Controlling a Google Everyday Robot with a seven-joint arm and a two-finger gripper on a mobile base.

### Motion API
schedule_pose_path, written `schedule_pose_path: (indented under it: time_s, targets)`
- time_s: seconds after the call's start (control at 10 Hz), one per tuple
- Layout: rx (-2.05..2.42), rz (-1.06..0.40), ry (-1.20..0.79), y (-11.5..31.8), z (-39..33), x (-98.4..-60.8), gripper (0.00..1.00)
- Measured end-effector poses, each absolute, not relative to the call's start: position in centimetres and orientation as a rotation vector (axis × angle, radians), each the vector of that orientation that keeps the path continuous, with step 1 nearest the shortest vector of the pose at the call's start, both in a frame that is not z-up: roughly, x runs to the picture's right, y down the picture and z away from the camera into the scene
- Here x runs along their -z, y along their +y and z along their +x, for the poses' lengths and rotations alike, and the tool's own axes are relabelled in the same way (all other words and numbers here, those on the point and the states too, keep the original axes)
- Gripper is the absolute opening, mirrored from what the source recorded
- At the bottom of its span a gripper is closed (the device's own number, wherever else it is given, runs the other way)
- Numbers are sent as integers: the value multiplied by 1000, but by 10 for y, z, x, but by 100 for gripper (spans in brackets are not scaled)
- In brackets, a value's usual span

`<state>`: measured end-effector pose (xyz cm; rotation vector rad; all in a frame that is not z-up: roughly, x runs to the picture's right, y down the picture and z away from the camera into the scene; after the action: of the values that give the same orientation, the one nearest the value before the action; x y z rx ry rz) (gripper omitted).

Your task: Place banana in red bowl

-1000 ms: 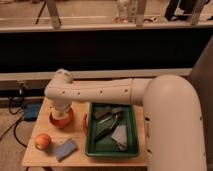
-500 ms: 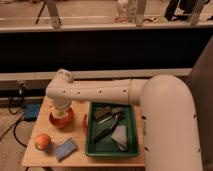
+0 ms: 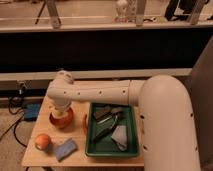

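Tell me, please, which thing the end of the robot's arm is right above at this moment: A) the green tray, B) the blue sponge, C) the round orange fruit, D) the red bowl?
D: the gripper at the end of the white arm reaches down right over the red bowl, while the green tray, the round orange fruit and the blue sponge lie apart from it on the wooden table.
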<state>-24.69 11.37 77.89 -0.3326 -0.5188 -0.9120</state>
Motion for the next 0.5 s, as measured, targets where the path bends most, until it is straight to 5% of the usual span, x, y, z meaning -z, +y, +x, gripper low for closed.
schedule_pose_path:
  time_s: [0.4,0.5]
  targets:
    - [933,-319,-533,115,-250,-783,2]
    - [936,-316,-539,116,-251,-783,9]
